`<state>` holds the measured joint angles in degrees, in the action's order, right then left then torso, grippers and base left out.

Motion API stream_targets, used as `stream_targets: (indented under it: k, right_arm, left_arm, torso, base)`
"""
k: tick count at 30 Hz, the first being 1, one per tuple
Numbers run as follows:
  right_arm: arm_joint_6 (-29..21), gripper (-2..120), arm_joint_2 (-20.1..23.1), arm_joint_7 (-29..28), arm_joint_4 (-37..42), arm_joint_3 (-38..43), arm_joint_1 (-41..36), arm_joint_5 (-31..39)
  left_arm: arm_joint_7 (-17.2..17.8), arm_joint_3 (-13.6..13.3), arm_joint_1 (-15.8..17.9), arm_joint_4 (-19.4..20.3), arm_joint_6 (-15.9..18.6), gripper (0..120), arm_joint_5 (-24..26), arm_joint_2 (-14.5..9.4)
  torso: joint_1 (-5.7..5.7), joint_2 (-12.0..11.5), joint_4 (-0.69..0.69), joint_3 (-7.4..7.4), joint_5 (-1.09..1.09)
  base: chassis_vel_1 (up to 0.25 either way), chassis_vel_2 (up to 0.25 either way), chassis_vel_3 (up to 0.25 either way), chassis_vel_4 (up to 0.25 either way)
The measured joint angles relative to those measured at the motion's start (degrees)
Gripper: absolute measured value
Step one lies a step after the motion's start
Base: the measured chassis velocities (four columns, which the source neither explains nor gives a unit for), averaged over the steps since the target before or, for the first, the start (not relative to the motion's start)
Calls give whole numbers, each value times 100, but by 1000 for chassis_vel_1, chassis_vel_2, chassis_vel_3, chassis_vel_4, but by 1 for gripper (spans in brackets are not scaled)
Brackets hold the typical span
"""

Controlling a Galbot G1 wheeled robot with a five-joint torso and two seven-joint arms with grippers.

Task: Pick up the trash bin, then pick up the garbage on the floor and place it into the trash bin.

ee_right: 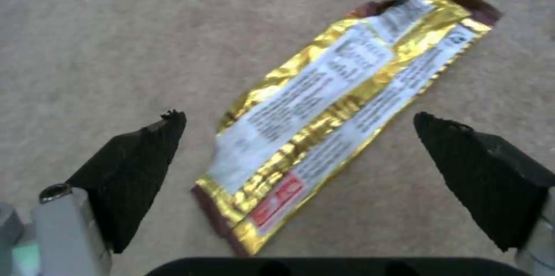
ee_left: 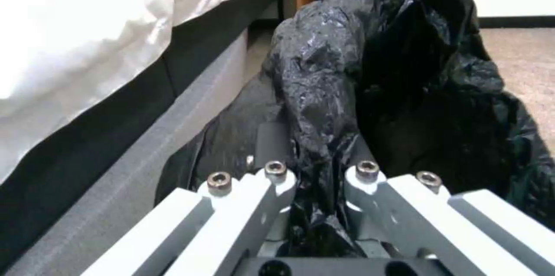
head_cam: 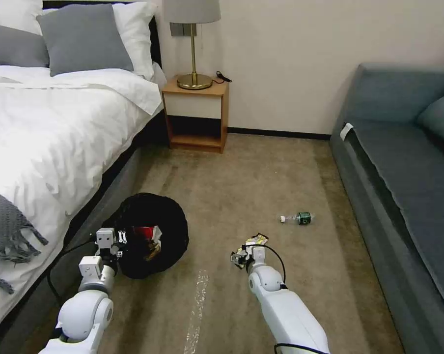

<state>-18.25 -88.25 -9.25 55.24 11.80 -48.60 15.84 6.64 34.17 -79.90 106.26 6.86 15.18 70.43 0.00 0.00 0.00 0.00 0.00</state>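
Note:
The trash bin, wrapped in a crinkled black bag, stands beside the bed. My left gripper is shut on the bag-covered rim. A red-and-white packet lies inside the bin. My right gripper is open and hovers low over a gold-yellow snack wrapper lying flat on the carpet, one black fingertip on each side of it. The wrapper pokes out just beyond that gripper. A small clear bottle with a green label lies farther off to the right.
The bed runs along the left, its dark base close to the bin. A wooden nightstand with a lamp stands at the back wall. A grey-blue sofa borders the right. Open carpet lies between them.

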Motion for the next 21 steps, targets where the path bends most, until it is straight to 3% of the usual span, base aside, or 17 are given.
stream_targets:
  k: [11,21]
  right_arm:
    - [-534,100,-10,126,-47,133,98,790]
    - [-533,100,-92,252,-212,134,163,721]
  left_arm:
    - [-3,-90,-19,8,0,4,-23,8]
    - [-7,-116,-14,2,-12,4,-28,-10]
  torso:
    - [0,0,0,0,0]
    - [0,0,0,0,0]
  base:
    - [0,0,0,0]
    - [0,0,0,0]
